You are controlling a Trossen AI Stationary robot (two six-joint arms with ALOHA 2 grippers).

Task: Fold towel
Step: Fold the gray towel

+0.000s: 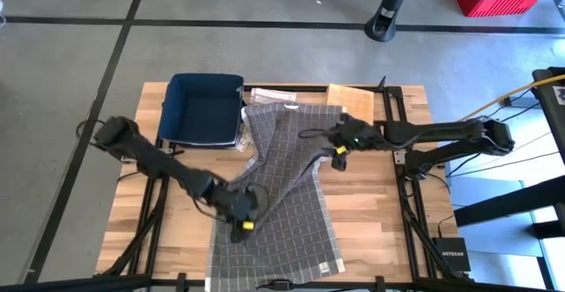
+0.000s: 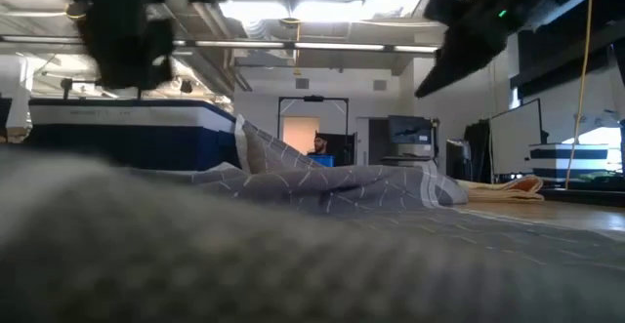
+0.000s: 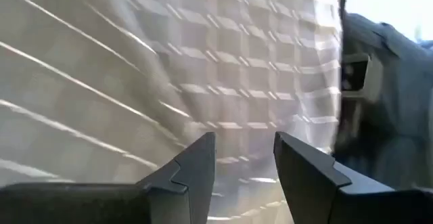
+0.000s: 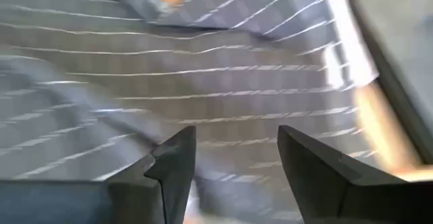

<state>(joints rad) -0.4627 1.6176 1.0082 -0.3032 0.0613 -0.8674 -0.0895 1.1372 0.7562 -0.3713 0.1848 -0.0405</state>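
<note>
A grey towel with a white grid (image 1: 291, 204) lies on the wooden table, reaching from the far middle to the near edge. Its far left part is bunched into a raised fold (image 2: 322, 181). My left gripper (image 1: 243, 224) is open above the towel's left side, and the cloth fills its wrist view (image 3: 203, 68) past the fingers (image 3: 243, 153). My right gripper (image 1: 339, 151) is open over the towel's far right edge (image 4: 352, 61). In the low view both grippers (image 2: 127, 40) (image 2: 469, 30) stand clear above the cloth.
A dark blue bin (image 1: 205, 107) stands at the table's far left, touching the towel's corner. Folded cloths lie along the far edge. Bare wood (image 1: 380, 213) shows to the right of the towel, and a narrower strip on the left (image 1: 154, 226).
</note>
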